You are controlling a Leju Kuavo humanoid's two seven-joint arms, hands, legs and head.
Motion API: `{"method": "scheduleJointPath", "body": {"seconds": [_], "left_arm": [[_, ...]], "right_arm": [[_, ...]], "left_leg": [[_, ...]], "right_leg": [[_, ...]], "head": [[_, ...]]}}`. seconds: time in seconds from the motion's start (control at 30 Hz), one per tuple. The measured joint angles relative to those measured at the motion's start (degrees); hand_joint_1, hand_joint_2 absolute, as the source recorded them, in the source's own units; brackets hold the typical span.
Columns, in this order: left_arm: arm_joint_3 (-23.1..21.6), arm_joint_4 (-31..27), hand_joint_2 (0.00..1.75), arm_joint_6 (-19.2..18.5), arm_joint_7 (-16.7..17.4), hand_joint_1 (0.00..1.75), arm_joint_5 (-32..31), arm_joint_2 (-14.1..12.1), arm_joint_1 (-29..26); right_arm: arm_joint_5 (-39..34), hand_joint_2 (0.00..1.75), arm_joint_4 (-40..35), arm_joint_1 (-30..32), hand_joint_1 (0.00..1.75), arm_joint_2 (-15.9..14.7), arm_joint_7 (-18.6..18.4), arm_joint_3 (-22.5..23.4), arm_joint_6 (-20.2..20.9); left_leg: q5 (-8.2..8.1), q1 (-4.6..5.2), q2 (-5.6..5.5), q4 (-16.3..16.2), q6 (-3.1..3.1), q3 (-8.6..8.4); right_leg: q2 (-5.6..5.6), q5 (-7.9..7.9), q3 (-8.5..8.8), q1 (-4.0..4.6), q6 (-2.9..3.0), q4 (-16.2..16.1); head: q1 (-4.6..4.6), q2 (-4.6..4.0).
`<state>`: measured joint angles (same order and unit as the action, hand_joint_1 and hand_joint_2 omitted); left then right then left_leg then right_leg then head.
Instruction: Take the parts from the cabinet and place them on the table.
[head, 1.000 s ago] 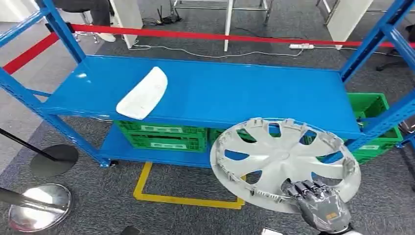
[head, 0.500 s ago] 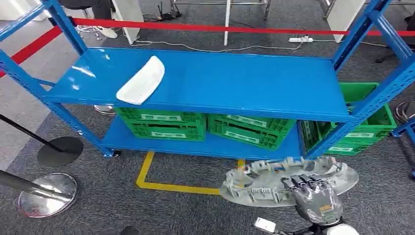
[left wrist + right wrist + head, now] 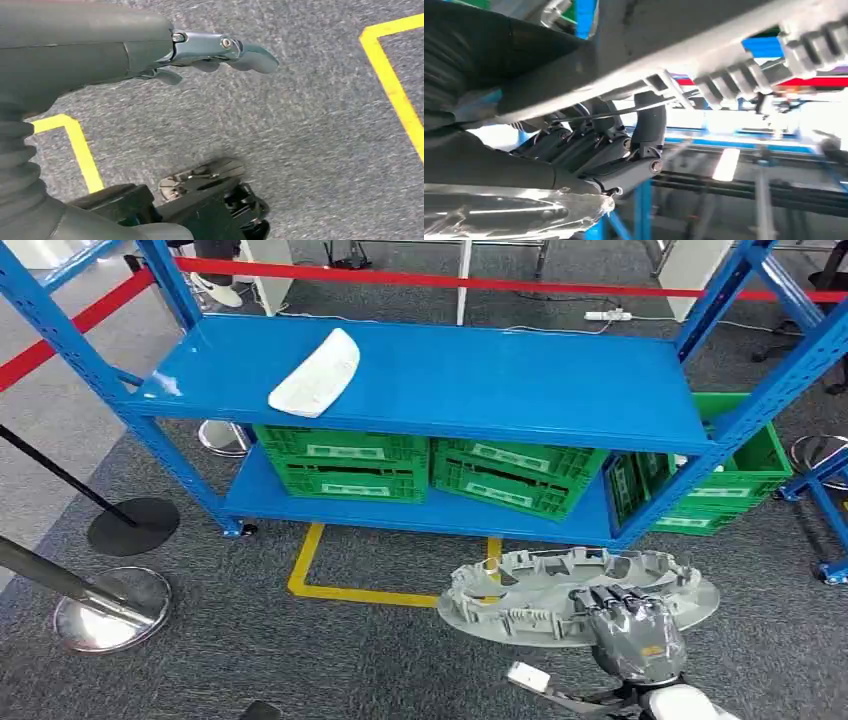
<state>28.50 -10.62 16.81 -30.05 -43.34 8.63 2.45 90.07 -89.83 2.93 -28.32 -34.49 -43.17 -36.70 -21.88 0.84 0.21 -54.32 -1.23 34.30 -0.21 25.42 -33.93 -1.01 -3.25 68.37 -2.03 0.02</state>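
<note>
A workshop test bay — blue steel rack (image 3: 430, 380), green parts crates (image 3: 345, 465) (stacked low), red barrier tape (image 3: 440, 280).

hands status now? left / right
Left hand: holds nothing, hanging over the grey floor; whether its fingers are curled or spread cannot be told.
Right hand: grips the rim of the silver wheel cover, held nearly flat.

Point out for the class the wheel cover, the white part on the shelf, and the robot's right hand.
wheel cover (image 3: 530, 595), head view, on its ribbed underside
white part (image 3: 318, 373), head view, on the middle of its top face
right hand (image 3: 632, 620), head view, on its grey back
</note>
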Motion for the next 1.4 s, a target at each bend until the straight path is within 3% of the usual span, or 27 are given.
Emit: {"method": "scheduleJointPath", "body": {"seconds": [0.03, 0.07, 0.1, 0.2, 0.23, 0.27, 0.33, 0.37, 0.4, 0.43, 0.47, 0.53, 0.57, 0.67, 0.73, 0.77, 0.83, 0.9, 0.93, 0.97, 1.03, 1.07, 1.1, 1.17, 1.23, 1.3, 1.4], "left_arm": [[0.1, 0.0, 1.75, 0.0, 0.0, 0.00, 0.0, 0.0, 0.2], [0.2, 0.0, 1.75, 0.0, 0.0, 0.00, -0.1, 0.0, 0.2], [0.2, 0.0, 1.75, 0.0, -0.1, 0.00, -0.2, 0.0, 0.2], [0.2, 0.0, 1.75, 0.1, -0.2, 0.00, -0.4, -0.1, 0.0], [0.3, 0.0, 1.75, 0.1, -0.2, 0.00, -0.4, -0.1, -0.1], [0.3, 0.0, 1.75, 0.1, -0.2, 0.00, -0.4, -0.1, -0.1], [0.3, 0.0, 1.75, 0.0, -0.2, 0.00, -0.4, -0.1, -0.1], [0.3, 0.0, 1.75, 0.0, -0.2, 0.00, -0.4, -0.1, -0.1], [0.4, 0.0, 1.75, 0.0, -0.1, 0.00, -0.4, -0.1, -0.2], [0.4, 0.0, 1.75, 0.0, 0.1, 0.00, -0.4, -0.1, -0.2], [0.5, 0.0, 1.75, 0.0, 0.2, 0.00, -0.4, -0.1, -0.2], [0.6, 0.0, 1.75, 0.0, 0.3, 0.00, -0.4, -0.2, -0.1], [0.6, 0.0, 1.75, 0.1, 0.4, 0.00, -0.5, -0.2, -0.1], [0.7, 0.0, 1.75, 0.1, 0.4, 0.00, -0.5, -0.2, -0.1], [0.7, 0.0, 1.75, 0.1, 0.4, 0.00, -0.5, -0.1, -0.2], [0.7, 0.0, 1.75, 0.1, 0.4, 0.00, -0.5, -0.2, -0.2], [0.7, 0.0, 1.75, 0.1, 0.4, 0.00, -0.5, -0.1, -0.1], [0.8, 0.0, 1.75, 0.1, 0.4, 0.00, -0.5, -0.2, -0.3], [0.8, 0.0, 1.75, 0.1, 0.4, 0.00, -0.5, -0.2, -0.3], [0.8, 0.0, 1.75, 0.1, 0.4, 0.00, -0.5, -0.2, -0.3], [0.8, 0.0, 1.75, 0.1, 0.4, 0.00, -0.5, -0.1, -0.3], [0.9, 0.0, 1.75, 0.1, 0.4, 0.00, -0.5, -0.1, -0.2], [0.9, 0.0, 1.75, 0.1, 0.4, 0.00, -0.5, -0.2, -0.2], [0.9, 0.0, 1.75, 0.1, 0.4, 0.00, -0.5, -0.2, -0.2], [0.9, 0.0, 1.75, 0.1, 0.4, 0.00, -0.5, -0.2, -0.3], [0.9, 0.0, 1.75, 0.1, 0.4, 0.00, -0.5, -0.2, -0.2], [0.9, 0.0, 1.75, 0.1, 0.4, 0.00, -0.5, -0.2, -0.2]], "right_arm": [[0.0, 1.75, 0.1, -1.7, 1.75, -0.9, -2.8, -3.0, 0.3], [0.0, 1.75, 0.1, -3.0, 1.75, -1.5, -4.4, -5.5, 0.5], [0.0, 1.75, 0.1, -4.1, 1.75, -2.2, -4.9, -7.4, 0.6], [0.0, 1.75, 0.1, -5.9, 1.75, -3.6, -5.2, -11.9, 1.1], [0.0, 1.75, 0.1, -6.4, 1.75, -3.9, -5.3, -12.8, 1.2], [0.0, 1.75, 0.1, -6.6, 1.75, -4.1, -5.4, -13.5, 1.3], [0.0, 1.75, 0.1, -7.0, 1.75, -4.5, -5.5, -14.5, 1.4], [0.0, 1.75, 0.1, -7.2, 1.75, -4.7, -5.5, -14.9, 1.5], [0.0, 1.75, 0.1, -7.2, 1.75, -5.0, -5.5, -15.4, 1.6], [0.0, 1.75, 0.1, -7.3, 1.75, -5.1, -5.5, -15.7, 1.7], [0.0, 1.75, 0.1, -7.3, 1.75, -5.1, -5.5, -16.0, 1.8], [0.0, 1.75, 0.1, -7.4, 1.75, -5.3, -5.5, -16.5, 2.0], [0.0, 1.75, 0.1, -7.5, 1.75, -5.4, -5.5, -16.8, 2.1], [0.0, 1.75, 0.1, -7.8, 1.75, -5.6, -5.5, -17.3, 2.3], [0.0, 1.75, 0.1, -7.8, 1.75, -5.7, -5.5, -17.8, 2.3], [0.0, 1.75, 0.1, -7.8, 1.75, -5.8, -5.5, -18.1, 2.3], [0.0, 1.75, 0.1, -7.9, 1.75, -5.9, -5.5, -18.4, 2.3], [0.0, 1.75, 0.1, -7.8, 1.75, -5.9, -5.5, -18.8, 2.4], [0.0, 1.75, 0.1, -7.8, 1.75, -5.9, -5.5, -18.9, 2.4], [0.0, 1.75, 0.1, -7.8, 1.75, -5.9, -5.5, -19.1, 2.4], [0.0, 1.75, 0.1, -7.9, 1.75, -5.9, -5.5, -19.1, 2.4], [0.0, 1.75, 0.1, -8.0, 1.75, -5.9, -5.5, -19.1, 2.4], [0.0, 1.75, 0.1, -8.1, 1.75, -5.9, -5.5, -19.2, 2.5], [0.0, 1.75, 0.1, -8.0, 1.75, -6.0, -5.6, -19.3, 2.5], [-0.1, 1.75, 0.1, -8.0, 1.75, -6.0, -5.6, -19.4, 2.5], [0.0, 1.75, 0.1, -8.0, 1.75, -6.0, -5.6, -19.5, 2.5], [0.0, 1.75, 0.1, -8.1, 1.75, -6.0, -5.6, -19.5, 2.5]], "left_leg": [[0.60, -0.02, -0.05, -0.3, 0.24, 0.64], [0.95, 0.25, -0.21, -0.5, 0.58, 1.13], [1.30, 0.23, -0.28, -0.6, 0.80, 1.25], [2.36, -0.04, -0.29, -0.6, 1.77, 1.52], [1.00, -0.18, -0.30, -1.2, 2.19, 1.90], [-2.18, -0.23, -0.29, -3.3, 2.56, 2.63], [-8.82, -0.44, -0.28, -12.5, 3.10, 5.82], [-10.40, -0.51, -0.28, -17.2, 3.23, 7.27], [-10.27, -0.55, -0.28, -19.6, 3.28, 7.73], [-9.20, -0.57, -0.28, -19.0, 3.27, 6.63], [-7.46, -0.62, -0.28, -15.9, 3.19, 4.45], [-3.84, -0.69, -0.28, -5.1, 2.86, -2.36], [-4.03, -0.62, -0.31, -1.6, 2.59, -4.75], [-4.05, -0.50, -0.32, -1.0, 1.81, -4.00], [-3.45, -0.88, -0.22, -0.6, 0.72, -3.73], [-3.23, -0.87, -0.23, -0.6, 0.35, -3.50], [-2.85, -0.80, -0.24, -0.6, -0.10, -2.88], [-2.43, -0.69, -0.23, -0.7, -0.09, -2.35], [-2.28, -0.68, -0.24, -0.7, -0.06, -2.21], [-2.18, -0.68, -0.26, -0.8, 0.05, -2.16], [-2.07, -0.78, -0.28, -1.0, 0.29, -2.14], [-1.97, -0.56, -0.31, -1.1, 0.59, -2.01], [-1.85, -0.20, -0.34, -1.5, 0.84, -1.60], [-1.28, -0.02, -0.34, -1.5, -0.51, -0.98], [-0.81, -0.03, -0.33, -1.3, -1.27, -0.72], [-0.41, -0.15, -0.33, -1.0, -1.03, -0.62], [0.10, -0.38, -0.33, -0.5, 0.18, -0.45]], "right_leg": [[0.13, 1.27, 4.43, -0.03, 0.06, -5.9], [0.31, 4.15, 8.35, 0.16, 0.00, -11.4], [0.35, 5.22, 9.07, 0.26, 0.21, -13.7], [0.16, 4.56, 7.47, 0.37, 1.37, -12.9], [-0.08, 4.05, 7.15, 0.28, 1.97, -12.9], [-0.13, 3.54, 6.69, 0.28, 2.43, -12.9], [-0.16, 2.42, 5.92, 0.31, 2.62, -12.9], [-0.15, 1.84, 5.19, 0.36, 2.61, -12.7], [-0.14, 1.46, 4.56, 0.37, 2.59, -12.7], [-0.14, 1.21, 4.10, 0.36, 2.45, -12.6], [-0.14, 1.05, 3.79, 0.36, 2.39, -12.4], [-0.15, 0.94, 3.46, 0.34, 2.17, -12.0], [-0.15, 0.93, 3.04, 0.64, 1.89, -11.8], [-0.05, 0.32, 2.48, 0.69, 0.91, -11.6], [-0.01, 0.77, 1.74, 0.52, 0.33, -11.1], [0.00, 2.64, 0.81, 0.54, 0.09, -9.1], [0.04, 7.57, -2.99, 0.47, -0.26, 0.2], [0.06, 10.19, -5.94, 0.48, -0.44, 7.5], [0.05, 9.21, -5.36, 0.48, -0.40, 6.9], [0.05, 7.04, -3.23, 0.47, -0.37, 3.3], [0.01, 2.24, 2.97, 0.31, -0.28, -7.8], [0.06, 2.97, 4.69, 0.32, -0.44, -11.2], [0.37, 2.63, 4.85, 0.33, 0.16, -11.6], [0.41, 2.16, 4.31, 0.24, 0.31, -11.6], [0.49, 1.82, 3.91, 0.48, 0.66, -11.6], [0.51, 1.61, 3.65, 0.66, 1.02, -11.6], [0.47, 1.36, 3.24, 0.87, 1.41, -11.6]], "head": [[0.06, 0.00], [-0.07, 0.00], [0.13, 0.00], [-0.05, 0.00], [0.04, 0.00], [0.28, 0.00], [0.33, 0.00], [0.28, 0.00], [0.30, 0.00], [0.30, 0.00], [0.33, 0.00], [0.30, 0.00], [0.33, 0.00], [0.26, 0.00], [0.31, 0.00], [-0.05, 0.00], [-0.15, 0.00], [-0.16, 0.00], [-0.15, 0.00], [-0.20, 0.00], [-0.18, 0.00], [-0.18, 0.00], [-0.22, 0.00], [-0.02, 0.00], [-0.02, 0.00], [-0.07, 0.00], [-0.02, 0.00]]}}
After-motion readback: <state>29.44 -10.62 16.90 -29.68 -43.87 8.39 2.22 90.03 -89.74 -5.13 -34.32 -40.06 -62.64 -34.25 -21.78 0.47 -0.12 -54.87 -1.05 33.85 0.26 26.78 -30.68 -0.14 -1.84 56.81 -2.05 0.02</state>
